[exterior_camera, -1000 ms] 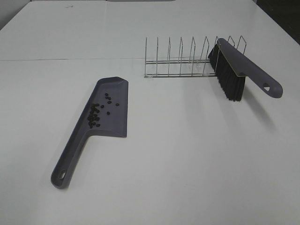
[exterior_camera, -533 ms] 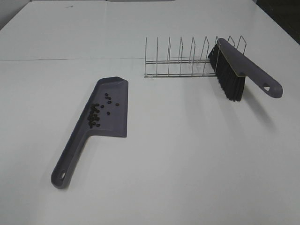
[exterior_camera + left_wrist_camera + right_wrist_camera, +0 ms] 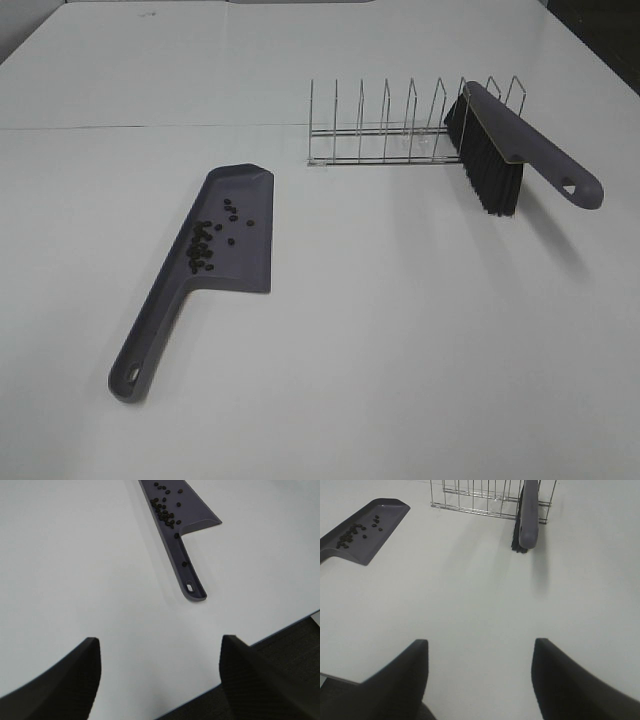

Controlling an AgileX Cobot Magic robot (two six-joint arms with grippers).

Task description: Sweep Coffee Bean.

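Note:
The coffee beans lie in a loose cluster inside the grey-purple dustpan, which lies flat on the white table, left of centre, with its handle toward the front. The beans and the dustpan also show in the left wrist view, and in the right wrist view as beans on the dustpan. The brush with black bristles leans on the wire rack. My left gripper and my right gripper are open, empty and far from both tools.
The wire rack stands at the back right with the brush at its right end. The table's front edge shows in the left wrist view, with dark floor beyond it.

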